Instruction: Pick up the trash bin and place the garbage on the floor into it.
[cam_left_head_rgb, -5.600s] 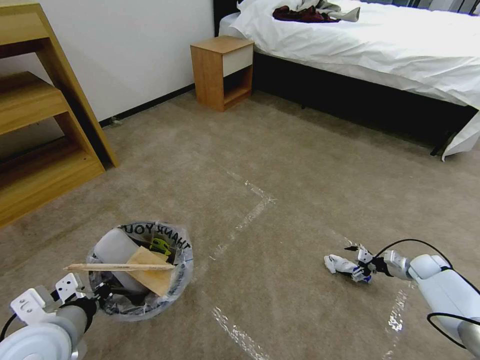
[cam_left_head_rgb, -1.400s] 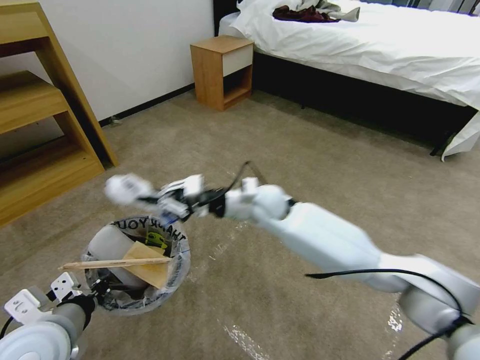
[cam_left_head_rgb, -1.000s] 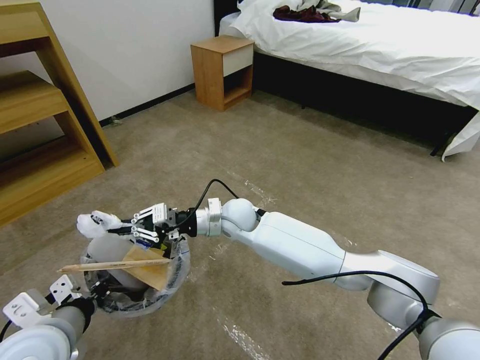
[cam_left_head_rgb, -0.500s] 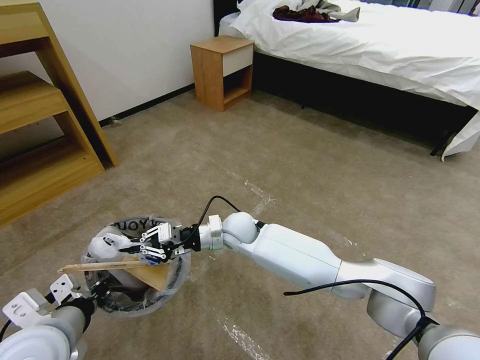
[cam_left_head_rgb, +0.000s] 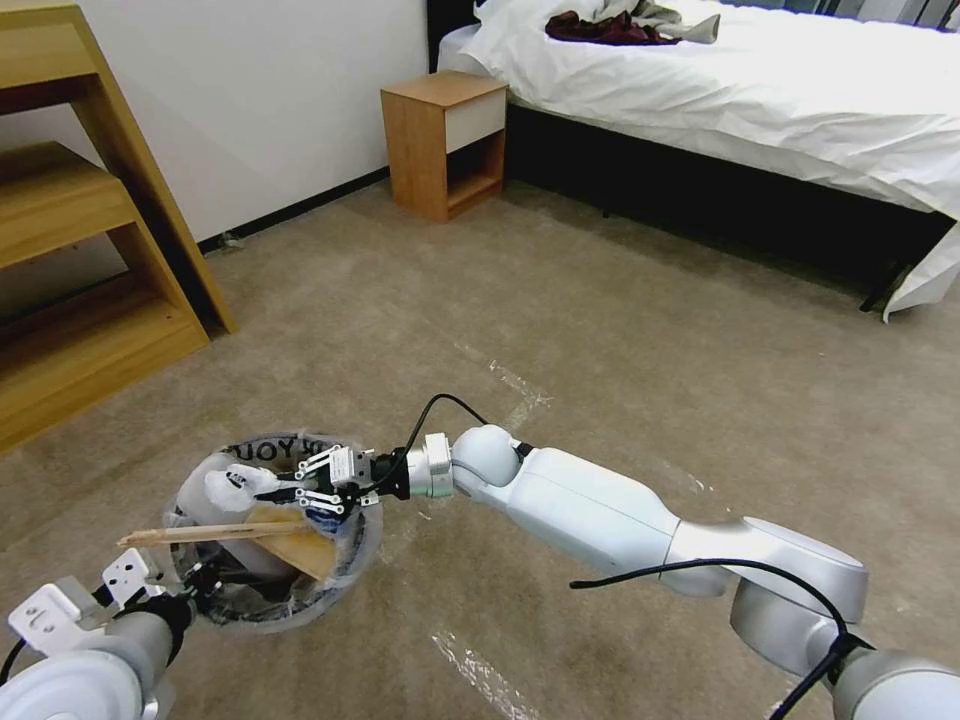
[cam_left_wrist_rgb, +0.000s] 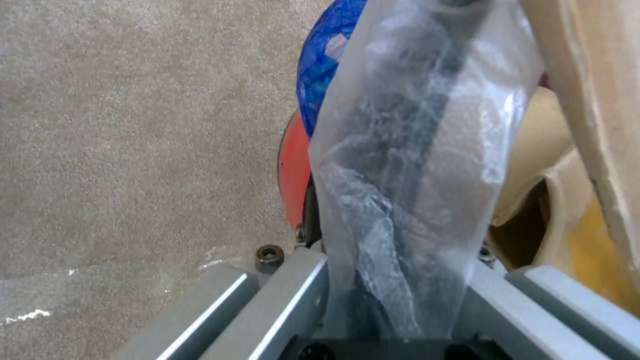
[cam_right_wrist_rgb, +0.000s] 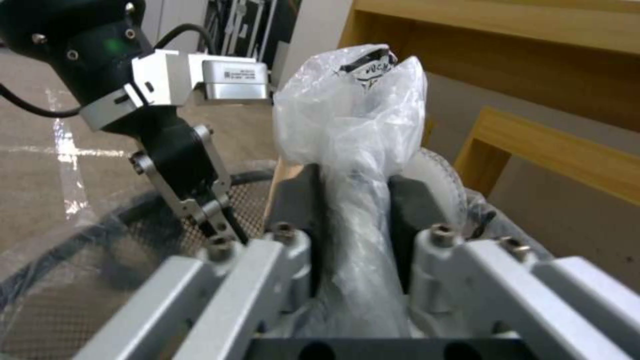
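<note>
Fingers (cam_right_wrist_rgb: 303, 210) of the right gripper (cam_left_head_rgb: 290, 487) are pinching a white crumpled wad (cam_left_head_rgb: 228, 487) wrapped in clear film, jaws narrow around it. Right arm is reaching across to the robot's left, holding the wad directly over the open mouth of the trash bin (cam_left_head_rgb: 355, 545); its long axis is running on from the fingertips, pointing out past them. So the drop is straight down. Left gripper (cam_left_head_rgb: 195, 582) is clamping the near rim of the bin, plastic liner (cam_left_wrist_rgb: 413, 165) bunched between its fingers, and appears to be carrying it above the carpet (cam_left_head_rgb: 600, 330) (hard to judge from above). Wooden stick (cam_left_head_rgb: 215, 531) is lying across the bin's opening over a cardboard scrap (cam_left_head_rgb: 300, 545); it may be catching the wad. Bin's depth and bottom are hidden under the litter.
</note>
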